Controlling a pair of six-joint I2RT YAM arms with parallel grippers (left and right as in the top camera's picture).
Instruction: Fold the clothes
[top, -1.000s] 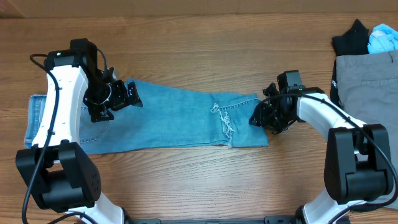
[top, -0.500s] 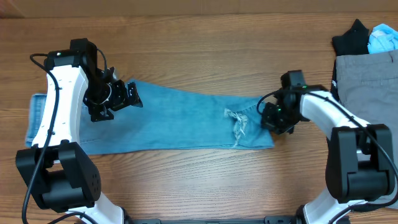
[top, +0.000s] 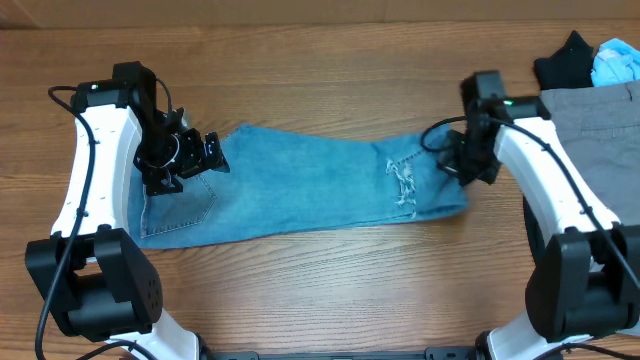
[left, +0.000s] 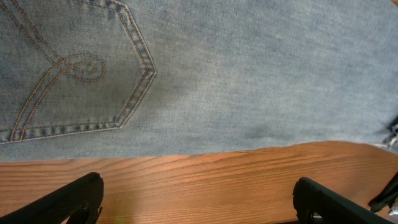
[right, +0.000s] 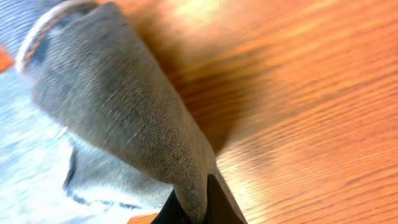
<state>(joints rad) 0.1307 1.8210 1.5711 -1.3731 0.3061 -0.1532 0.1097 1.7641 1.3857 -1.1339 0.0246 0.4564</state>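
A wooden desk (top: 320, 290) fills the room's view from above, its warm brown grain running from the left edge to the right edge. Along the far edge lies a paler tan strip (top: 300, 12); whether it is wall or floor cannot be told. At the far right corner sit folded grey trousers (top: 590, 130), with a black garment (top: 565, 62) and a light blue cloth (top: 615, 62) behind them. Light falls evenly from overhead and shadows are soft. Up close the desk's surface (left: 199, 180) shows orange-red, and a bright glare patch (right: 196, 9) shines on the polished wood.
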